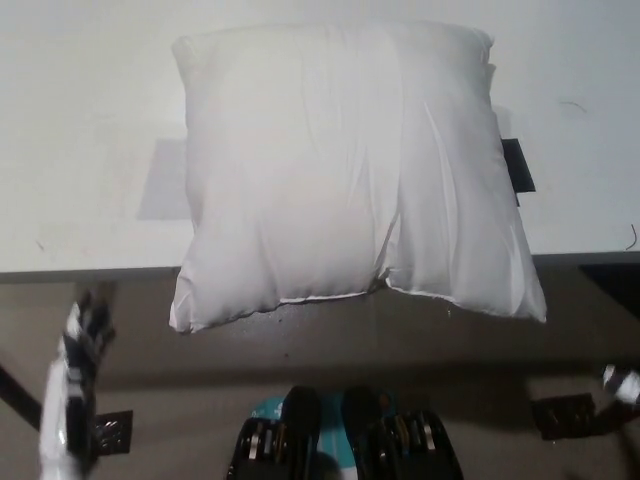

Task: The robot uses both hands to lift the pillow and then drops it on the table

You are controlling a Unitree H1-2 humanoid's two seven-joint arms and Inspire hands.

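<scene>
The robot's left hand [75,370], at about eight o'clock in the head view, shows a white shell with black segments along its blurred fingers [92,318] and a white forearm casing running down to the frame's edge. At about four o'clock, only a small pale, rounded piece of the right hand [620,382] shows at the frame's border, too blurred and cropped to make out further detail.

A: Where does the pillow [345,170] lie?
B: On the table [80,130], its near edge hanging out past the table's front edge.
A: And the hands?
B: The left hand [75,375] is low at the left, before the table and apart from the pillow; the right hand [620,382] is low at the right edge.
</scene>
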